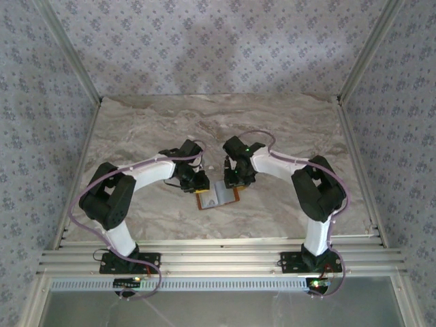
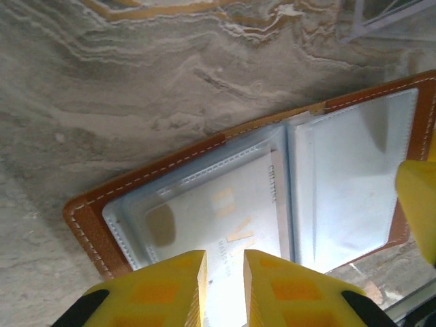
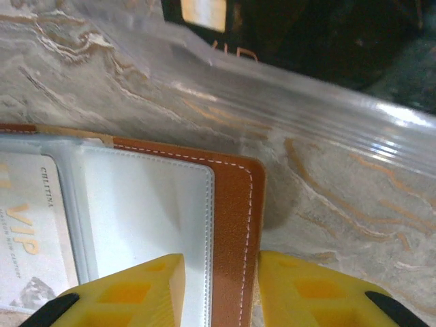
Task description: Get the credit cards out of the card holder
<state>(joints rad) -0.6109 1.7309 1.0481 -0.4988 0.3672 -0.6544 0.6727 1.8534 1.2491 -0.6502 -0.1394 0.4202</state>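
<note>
While both arms reach inward in the top view, the card holder (image 1: 218, 195) lies opened flat on the marble surface (image 1: 136, 129) between them. The left gripper (image 1: 199, 182) is at its left edge and the right gripper (image 1: 235, 179) at its right.

Seen from the left wrist, the holder's orange-brown cover frames clear sleeves (image 2: 347, 177), and a pale credit card (image 2: 225, 218) sits inside the left one. The left gripper's yellow fingers (image 2: 170, 286) stand nearly together over that sleeve's near edge; whether they pinch anything I cannot tell.

Seen from the right wrist, the right gripper's fingers (image 3: 129, 296) are parted and straddle the holder's stitched right border, with no pinch visible. A clear tray (image 3: 327, 95) lies just beyond on the surface.
</note>
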